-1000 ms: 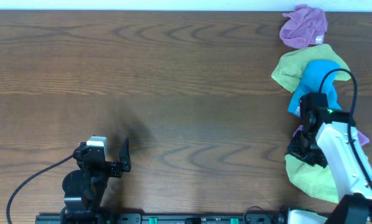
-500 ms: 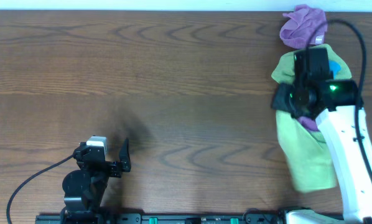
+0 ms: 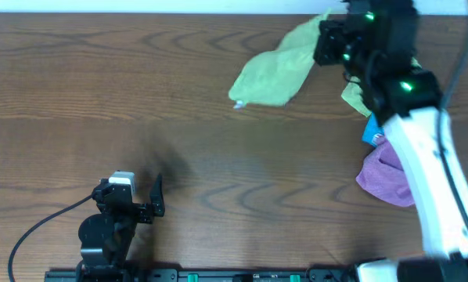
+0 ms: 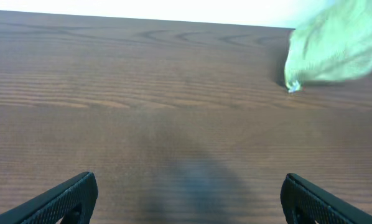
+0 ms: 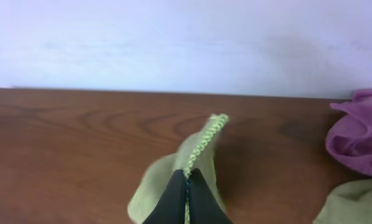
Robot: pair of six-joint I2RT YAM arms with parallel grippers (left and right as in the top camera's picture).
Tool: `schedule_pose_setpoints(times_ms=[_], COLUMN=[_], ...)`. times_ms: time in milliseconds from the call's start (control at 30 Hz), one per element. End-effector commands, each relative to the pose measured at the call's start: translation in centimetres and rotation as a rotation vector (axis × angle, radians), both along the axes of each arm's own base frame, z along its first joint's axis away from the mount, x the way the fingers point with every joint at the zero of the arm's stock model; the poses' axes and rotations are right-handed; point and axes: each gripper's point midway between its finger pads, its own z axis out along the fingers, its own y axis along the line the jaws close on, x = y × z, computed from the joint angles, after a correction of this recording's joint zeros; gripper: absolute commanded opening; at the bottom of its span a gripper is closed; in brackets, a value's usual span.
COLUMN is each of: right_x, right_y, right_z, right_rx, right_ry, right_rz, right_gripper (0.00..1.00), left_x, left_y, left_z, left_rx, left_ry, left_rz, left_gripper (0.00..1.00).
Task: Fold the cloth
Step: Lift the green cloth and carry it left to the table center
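Lime-green cloth (image 3: 269, 70) hangs stretched and motion-blurred over the far part of a brown wooden table (image 3: 101, 94), pinched at one stitched edge by the right gripper.

Well to the left of the cloth and towards the near edge, the left gripper (image 4: 189, 202) rests low over the wood. Its two black fingers (image 4: 58, 199) stand wide apart with only bare table between them; it holds nothing.

The cloth itself slopes down and leftwards from the grip, ending in a corner with a small white tag (image 3: 238, 104). Whether that corner touches the table cannot be told.

At the cloth's upper right end, the right gripper (image 5: 186, 186) is closed tight, its dark fingertips pressed together on the hem.

Right of the cloth, partly under the white right arm (image 3: 418, 149), lies a duller olive-green cloth (image 3: 353, 98). Nearer than that comes a blue cloth (image 3: 372, 135), then a crumpled purple cloth (image 3: 387, 176).
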Motion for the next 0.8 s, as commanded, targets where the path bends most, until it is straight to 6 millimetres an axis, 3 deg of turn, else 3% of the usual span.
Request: schedule_pose_setpoints(times_ms=[0, 133, 167, 233, 333, 367, 467, 500, 533, 567, 667, 767], right_x=[2.9, 5.8, 5.9, 5.1, 1.3, -1.0, -6.4, -8.0, -8.7, -9.1, -8.0, -6.9], right_y=[-0.8, -1.1, -0.4, 2.8, 9.4, 12.6, 18.3, 19.2, 19.4, 19.3, 17.3, 15.4], right_z=[-3.5, -4.7, -4.8, -5.4, -6.7, -7.3, -9.5, -10.5, -11.5, -12.2, -13.1, -13.9], right_rx=[-0.07, -0.093, -0.084, -0.029, 0.083, 0.124, 0.072, -0.014, -0.095, -0.172, -0.356, -0.38], right_ry=[0.025, 0.006, 0.01, 0.046, 0.158, 0.218, 0.315, 0.325, 0.33, 0.331, 0.308, 0.332], right_rz=[-0.057, -0.104, -0.083, 0.048, 0.299, 0.407, 0.611, 0.663, 0.67, 0.648, 0.501, 0.441], right_gripper=[0.01, 0.01, 0.02, 0.02, 0.01, 0.01, 0.04, 0.2, 0.57, 0.72, 0.9, 0.92], left_x=[0.0, 0.0, 0.0, 0.0, 0.0, 0.0, 0.0, 0.0, 0.0, 0.0, 0.0, 0.0], left_y=[-0.1, -0.1, -0.1, -0.1, -0.1, -0.1, -0.1, -0.1, -0.1, -0.1, -0.1, -0.1], left_z=[-0.9, -1.0, -1.0, -1.0, -0.9, -0.9, -0.9, -1.0, -1.0, -0.9, -0.9, -1.0], left_rx=[0.014, 0.015, 0.015, 0.014, 0.014, 0.014, 0.015, 0.014, 0.014, 0.014, 0.015, 0.014], left_ry=[0.016, 0.016, 0.016, 0.016, 0.016, 0.016, 0.016, 0.016, 0.016, 0.016, 0.016, 0.016], left_rz=[-0.012, -0.012, -0.012, -0.012, -0.012, -0.012, -0.012, -0.012, -0.012, -0.012, -0.012, -0.012], left_gripper=[0.95, 0.95, 0.95, 0.95, 0.95, 0.95, 0.95, 0.95, 0.95, 0.95, 0.95, 0.95])
